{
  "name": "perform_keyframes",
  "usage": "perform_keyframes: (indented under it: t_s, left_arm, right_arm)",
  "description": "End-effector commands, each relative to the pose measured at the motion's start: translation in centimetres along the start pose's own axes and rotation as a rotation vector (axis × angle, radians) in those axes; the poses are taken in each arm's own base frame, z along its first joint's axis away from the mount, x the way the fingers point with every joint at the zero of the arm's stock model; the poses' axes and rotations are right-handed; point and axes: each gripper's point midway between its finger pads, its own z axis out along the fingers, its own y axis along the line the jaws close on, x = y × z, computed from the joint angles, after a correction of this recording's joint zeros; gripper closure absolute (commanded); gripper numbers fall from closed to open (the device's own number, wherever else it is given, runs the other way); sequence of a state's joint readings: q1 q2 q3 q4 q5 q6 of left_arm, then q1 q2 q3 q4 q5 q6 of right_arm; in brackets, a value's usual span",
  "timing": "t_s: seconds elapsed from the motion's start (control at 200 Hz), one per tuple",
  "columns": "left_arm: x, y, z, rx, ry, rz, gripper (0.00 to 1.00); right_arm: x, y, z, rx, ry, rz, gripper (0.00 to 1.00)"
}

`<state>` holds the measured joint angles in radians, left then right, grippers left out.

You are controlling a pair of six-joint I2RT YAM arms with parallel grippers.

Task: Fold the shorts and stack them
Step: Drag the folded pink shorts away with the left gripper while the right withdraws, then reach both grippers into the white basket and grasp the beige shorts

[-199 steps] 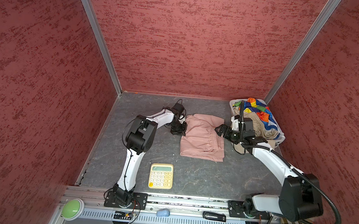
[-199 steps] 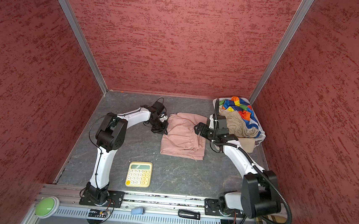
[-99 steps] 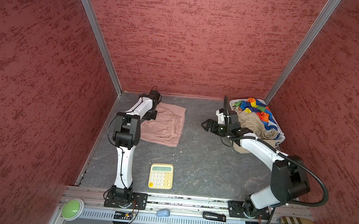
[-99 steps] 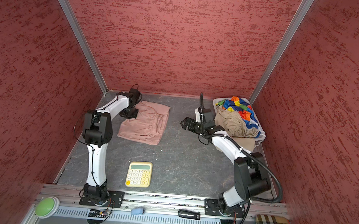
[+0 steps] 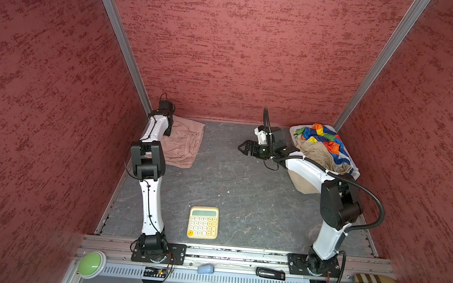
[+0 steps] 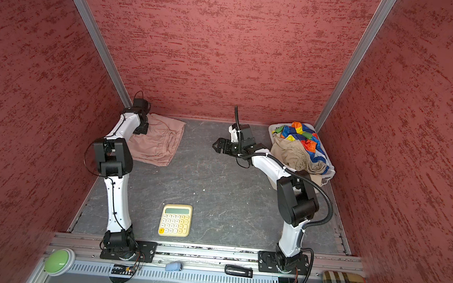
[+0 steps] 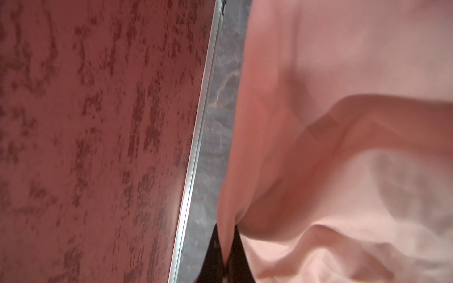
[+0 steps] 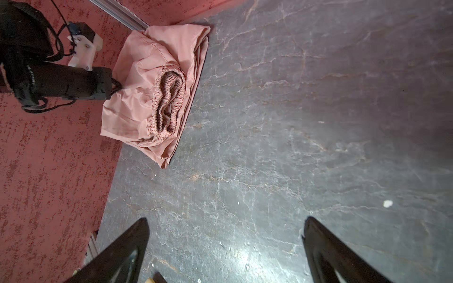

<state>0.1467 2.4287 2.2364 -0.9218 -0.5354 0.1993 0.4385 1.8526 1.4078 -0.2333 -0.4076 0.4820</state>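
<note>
Shorts [image 5: 182, 144]: 1 pink in left claw [image 7: 226, 245]; prob. 2 in basket [image 5: 292, 129].

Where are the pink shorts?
In both top views the pink shorts lie in the far left corner of the floor, pinched in the left jaws.

Between my black left fingers [image 7: 210, 264] the pink shorts [image 7: 343, 122] are a plain dusty shade. Ahead of my black right fingers [image 8: 117, 257] the floor [image 8: 294, 122] is dark grey with pale marble veins. Behind those, rainbow colour-blocked shorts [image 5: 320, 133] beside beige shorts [image 5: 312, 154] — walls [image 5: 240, 52] mottled red.
</note>
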Motion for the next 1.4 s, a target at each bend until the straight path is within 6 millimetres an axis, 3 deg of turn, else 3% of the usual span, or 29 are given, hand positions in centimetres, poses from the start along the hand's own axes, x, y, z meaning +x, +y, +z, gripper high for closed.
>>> perform_keyframes:
  t_s: [0.0,0.23,0.296,0.366,0.381,0.416,0.481,0.581,0.656,0.741,0.817,0.912,1.062,1.122,1.202,1.307,1.398]
  left_arm:
    - [0.5,0.4,1.9,-0.003,0.03,0.005,1.0]
    - [0.8,1.1,3.8,-0.027,0.057,-0.019,1.0]
    - [0.4,2.0,3.8,-0.034,0.044,-0.04,1.0]
    - [-0.5,3.2,2.6,-0.041,0.022,-0.079,1.0]
    - [-0.8,3.5,2.1,-0.038,0.011,-0.09,0.92]
    - [-1.6,4.0,0.7,-0.027,-0.019,-0.113,0.55]
    - [-3.3,4.5,-2.6,0.017,-0.091,-0.154,0.02]
    - [-6.1,5.2,-8.9,0.08,-0.235,-0.213,0.01]
    - [-7.4,4.6,-13.8,0.14,-0.325,-0.245,0.01]
    - [-8.2,0.8,-19.4,0.259,-0.419,-0.222,0.01]
    - [-8.4,-4.2,-24.9,0.354,-0.533,-0.147,0.01]
    - [-7.7,-12.2,-32.2,0.462,-0.716,-0.016,0.01]
    - [-3.0,-25.9,-40.6,0.68,-0.854,0.218,0.01]
    - [-0.8,-30.1,-42.7,0.77,-0.834,0.287,0.01]
    - [1.6,-34.2,-44.4,0.863,-0.797,0.343,0.01]
    - [3.9,-37.5,-45.5,0.948,-0.769,0.384,0.01]
    - [5.0,-38.9,-46.0,0.981,-0.759,0.404,0.01]
  right_arm:
    - [-0.9,-0.5,-0.5,0.01,0.002,-0.021,0.01]
    - [-2.7,-2.5,-2.9,0.059,-0.045,0.006,0.01]
    - [-3.5,-3.7,-4.7,0.109,-0.077,0.024,0.01]
    - [-4.8,-5.4,-8.1,0.195,-0.132,0.05,0.01]
    - [-5.0,-5.9,-8.9,0.22,-0.147,0.055,0.01]
    - [-5.4,-7.1,-10.9,0.281,-0.18,0.068,0.01]
    - [-5.8,-9.9,-14.8,0.408,-0.234,0.104,0.01]
    - [-5.2,-14.9,-19.8,0.565,-0.284,0.198,0.01]
    - [-4.4,-18.3,-22.9,0.661,-0.308,0.269,0.01]
    - [-3.3,-21.8,-25.7,0.729,-0.355,0.35,0.01]
    - [-3.0,-23.5,-27.9,0.757,-0.414,0.402,0.01]
    - [-2.6,-26.4,-29.0,0.788,-0.441,0.47,0.01]
    - [-2.7,-30.6,-28.4,0.836,-0.419,0.542,0.01]
    - [-3.2,-31.5,-28.0,0.851,-0.414,0.529,0.01]
    - [-3.3,-33.0,-27.2,0.88,-0.367,0.52,0.02]
    - [-2.9,-34.8,-26.3,0.915,-0.311,0.52,0.04]
    - [-2.6,-35.5,-25.8,0.926,-0.293,0.521,0.08]
